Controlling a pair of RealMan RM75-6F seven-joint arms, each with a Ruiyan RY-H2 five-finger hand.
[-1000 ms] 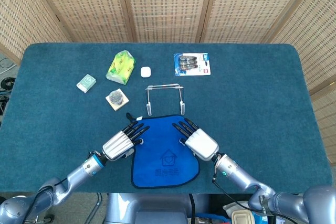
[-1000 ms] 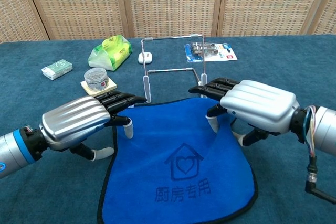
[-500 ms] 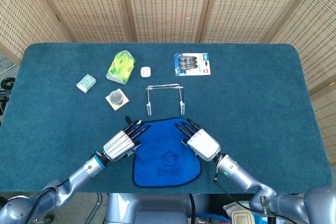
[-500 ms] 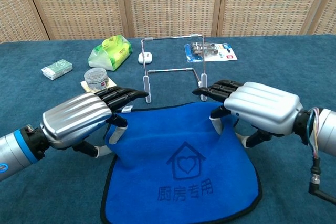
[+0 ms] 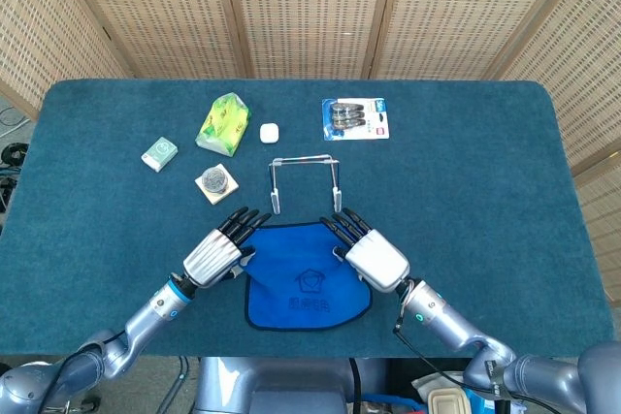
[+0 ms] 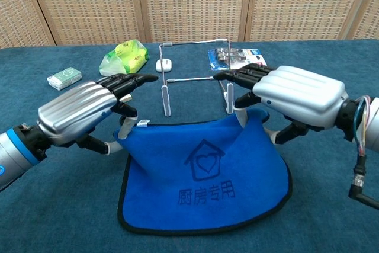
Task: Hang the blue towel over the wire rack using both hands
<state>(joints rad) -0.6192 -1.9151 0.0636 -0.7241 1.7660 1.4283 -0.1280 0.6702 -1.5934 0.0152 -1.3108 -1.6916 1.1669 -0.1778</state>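
Holding: blue towel with black trim and a house print, top edge raised, lower edge on the teal surface.
Left hand: pinches the towel's left corner.
Right hand: pinches the right corner.
Rack: thin wire rack stands just behind the towel.

Teal table; wire rack, green pouch, battery pack

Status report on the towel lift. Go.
Left hand and right hand each pinch a top corner of the blue towel. Lower edge on table. Wire rack just beyond, path unobstructed.
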